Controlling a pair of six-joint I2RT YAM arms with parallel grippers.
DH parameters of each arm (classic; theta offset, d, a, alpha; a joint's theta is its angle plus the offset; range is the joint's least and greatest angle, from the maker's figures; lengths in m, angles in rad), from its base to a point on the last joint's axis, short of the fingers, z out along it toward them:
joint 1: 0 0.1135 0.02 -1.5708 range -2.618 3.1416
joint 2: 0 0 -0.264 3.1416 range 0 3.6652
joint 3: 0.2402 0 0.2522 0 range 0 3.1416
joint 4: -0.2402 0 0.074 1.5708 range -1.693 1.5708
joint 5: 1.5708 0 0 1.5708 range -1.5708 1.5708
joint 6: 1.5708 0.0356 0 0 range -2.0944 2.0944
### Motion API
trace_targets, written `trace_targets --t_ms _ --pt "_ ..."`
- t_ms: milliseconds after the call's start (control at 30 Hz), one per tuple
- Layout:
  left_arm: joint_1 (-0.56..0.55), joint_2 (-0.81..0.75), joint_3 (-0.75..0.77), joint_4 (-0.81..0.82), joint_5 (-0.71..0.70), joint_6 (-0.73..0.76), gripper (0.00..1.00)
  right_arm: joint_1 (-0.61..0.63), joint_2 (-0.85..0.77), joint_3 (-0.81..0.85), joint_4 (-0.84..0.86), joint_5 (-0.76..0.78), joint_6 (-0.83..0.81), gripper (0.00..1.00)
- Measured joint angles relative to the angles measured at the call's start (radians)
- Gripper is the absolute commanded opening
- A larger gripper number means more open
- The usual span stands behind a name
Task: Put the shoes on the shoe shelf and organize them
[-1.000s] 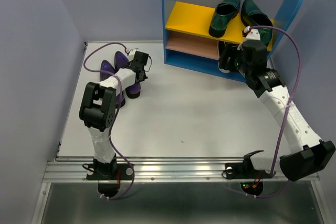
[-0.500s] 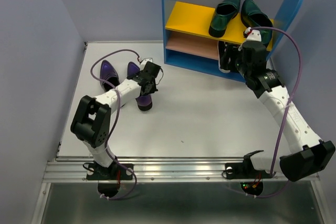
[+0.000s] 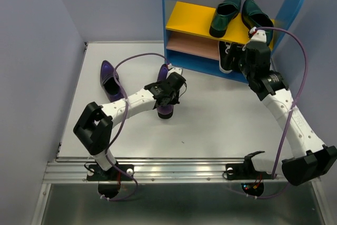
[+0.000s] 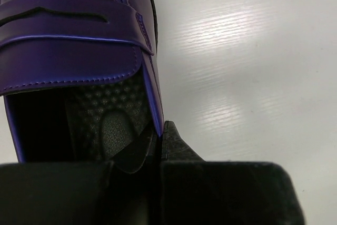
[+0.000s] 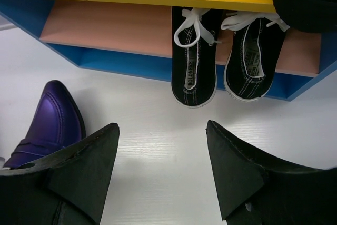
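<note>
Currently the left gripper (image 3: 169, 92) is clamped on one purple shoe (image 3: 165, 110), with one finger inside the heel opening and the other outside against the side wall, as the left wrist view shows. Compared with half a second ago, this shoe has been carried across the table (image 3: 210, 114) toward the shoe shelf (image 3: 166, 19) and is now held in the air just in front of the shelf's left front corner, toe pointing at the shelf. The second purple shoe (image 3: 109, 79) has not moved and lies well to the left of the shelf.

The right gripper (image 5: 161, 126) remains in front of the shelf's right end, jaws wide apart and holding nothing. The black sneakers (image 5: 194, 61) stand side by side on the shelf's lower level, and the green loafers (image 3: 225, 13) rest on its yellow top board.

A label inside the left sneaker reads roughly "BOLONE"; its last letters are not legible.
</note>
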Motion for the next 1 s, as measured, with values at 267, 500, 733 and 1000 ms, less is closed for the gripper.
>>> trace_targets --t_ms 267,500,733,1000 --pt "-0.014 0.084 0.090 0.017 0.073 0.076 0.00 0.000 -0.024 0.000 -0.001 0.024 0.000 0.73" --pt "-0.014 0.223 0.256 0.031 0.114 0.153 0.00 0.000 -0.032 0.000 -0.004 0.035 0.000 0.73" --pt "-0.014 0.372 0.451 0.024 0.134 0.204 0.00 0.000 -0.055 0.000 -0.015 0.041 0.000 0.73" --pt "-0.014 0.512 0.623 0.014 0.146 0.240 0.00 0.000 -0.080 0.000 -0.021 0.043 0.002 0.73"
